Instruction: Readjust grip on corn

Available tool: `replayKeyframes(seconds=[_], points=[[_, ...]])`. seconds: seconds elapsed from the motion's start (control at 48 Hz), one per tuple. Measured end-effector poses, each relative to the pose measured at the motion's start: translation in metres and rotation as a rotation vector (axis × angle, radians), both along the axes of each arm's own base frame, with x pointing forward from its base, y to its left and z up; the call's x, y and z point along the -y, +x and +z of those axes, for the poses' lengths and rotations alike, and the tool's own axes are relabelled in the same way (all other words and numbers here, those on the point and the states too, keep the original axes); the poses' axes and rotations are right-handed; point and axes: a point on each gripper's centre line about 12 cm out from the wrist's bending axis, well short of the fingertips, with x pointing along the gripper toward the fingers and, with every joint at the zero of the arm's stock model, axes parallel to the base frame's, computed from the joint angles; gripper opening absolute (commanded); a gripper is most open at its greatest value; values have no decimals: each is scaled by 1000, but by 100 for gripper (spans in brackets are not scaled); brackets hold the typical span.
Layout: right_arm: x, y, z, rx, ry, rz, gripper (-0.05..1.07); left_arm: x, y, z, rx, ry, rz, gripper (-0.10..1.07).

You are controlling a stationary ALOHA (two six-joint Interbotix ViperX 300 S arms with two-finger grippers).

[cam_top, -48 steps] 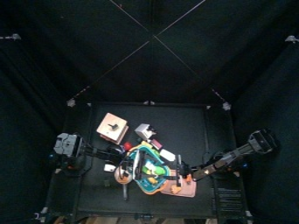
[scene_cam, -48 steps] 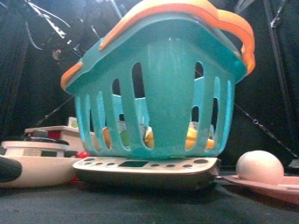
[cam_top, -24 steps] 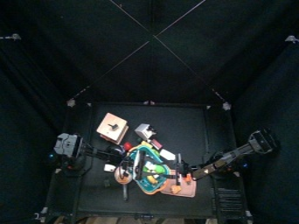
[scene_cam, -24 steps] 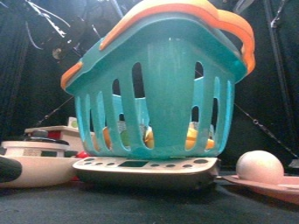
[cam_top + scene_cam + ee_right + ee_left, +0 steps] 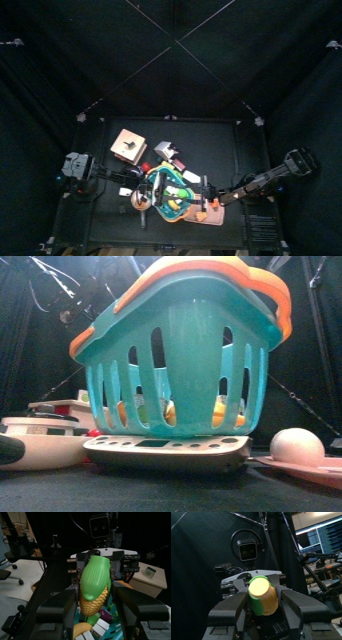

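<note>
While both arms meet over the teal basket (image 5: 187, 366) on a grey scale (image 5: 167, 452), the corn (image 5: 93, 582) clamped end to end, right claw (image 5: 90, 609) at its kernels, left claw (image 5: 260, 607) closed on its green end, egg (image 5: 297, 445) on the pink plate

Corn (image 5: 94, 582): bright green husk, yellow kernels in rows. Basket (image 5: 187, 366): teal slatted walls, orange rim. Scale (image 5: 166, 450) under it: grey. Egg (image 5: 297, 444): pale pink-white, on pink plate (image 5: 310, 470). Pan (image 5: 43, 442): cream. Fingers (image 5: 59, 610): black. Table (image 5: 147, 491): black.
</note>
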Motion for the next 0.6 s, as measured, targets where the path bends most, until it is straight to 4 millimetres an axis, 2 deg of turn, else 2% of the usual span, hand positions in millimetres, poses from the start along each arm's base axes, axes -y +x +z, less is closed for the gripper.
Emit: replayKeyframes(seconds=[0.208,0.396,0.604], points=[[1,1,-5,-32,49,-20,105,-3,1,0,-1,-13,16,64],[2,1,-7,-39,58,-28,104,-4,-2,-6,-22,-16,19,64],[3,1,-9,-52,71,-38,104,-5,-16,-17,-73,-52,46,64]])
